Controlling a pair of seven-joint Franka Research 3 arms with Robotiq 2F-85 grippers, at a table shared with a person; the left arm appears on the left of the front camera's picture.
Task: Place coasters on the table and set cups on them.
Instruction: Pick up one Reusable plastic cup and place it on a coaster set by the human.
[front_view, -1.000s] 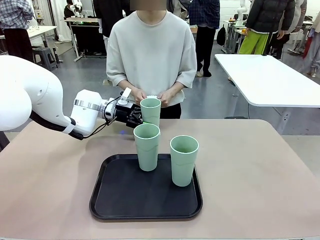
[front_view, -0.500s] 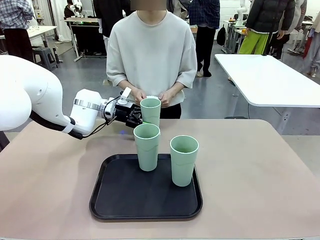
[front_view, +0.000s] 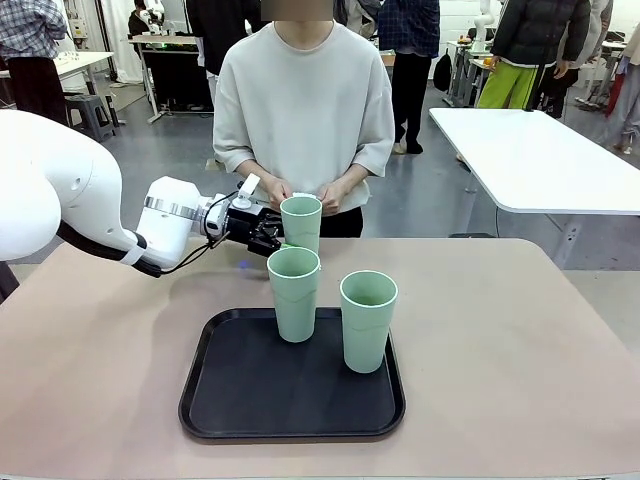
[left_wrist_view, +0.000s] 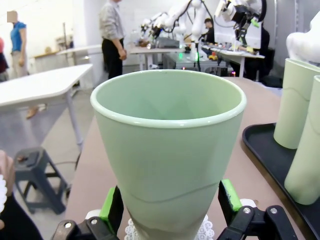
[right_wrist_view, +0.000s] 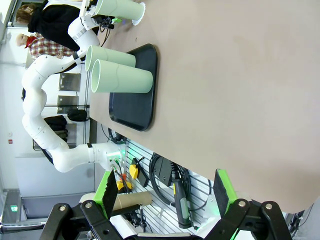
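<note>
- The left pincer is spread wide. It has 1 green pad on each side of a green cup, low down near the cup's bottom.
- The pads sit right next to the cup's sides. I cannot tell if they touch it.
- The cup stands up straight on a white frilly coaster. The coaster lies flat on the tan counter.
- From the front, the left pincer reaches this cup from the left side. The cup is near the far edge of the counter.
- A person stands at that far edge. The person's hands are close together, just behind the cup.
- 2 more cups stand on a black tray in the middle of the counter, nearer the robot. They are side by side with a gap between them.
- The right pincer is spread wide too. It holds nothing and touches nothing.
- The right pincer is well away from the tray and from all 3 cups. In its sideways view, the cup on the coaster is at the far end of the counter.
</note>
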